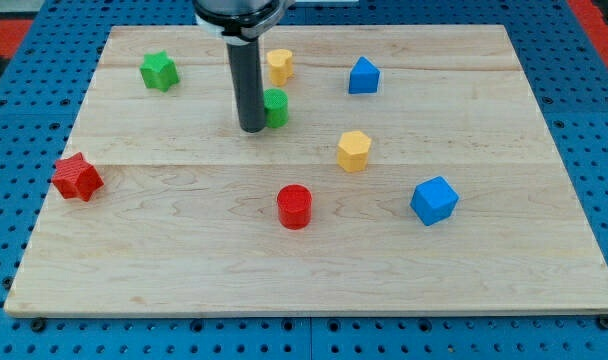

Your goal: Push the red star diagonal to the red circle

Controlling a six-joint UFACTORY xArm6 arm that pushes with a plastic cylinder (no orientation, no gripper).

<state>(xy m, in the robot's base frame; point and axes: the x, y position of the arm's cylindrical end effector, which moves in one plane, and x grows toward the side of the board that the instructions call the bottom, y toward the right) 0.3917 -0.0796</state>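
The end effector's gripperless tip [252, 128] is seen touching the green cylinder [276, 107], the red star [77, 177] far lower-left, the red circle [294, 206] below.

Bright, even light falls from overhead on the pale wooden surface [184, 240], which shows no glare. Blocks cast only short, soft shadows at their bases. Focus is sharp across the surface, its edges undistorted.
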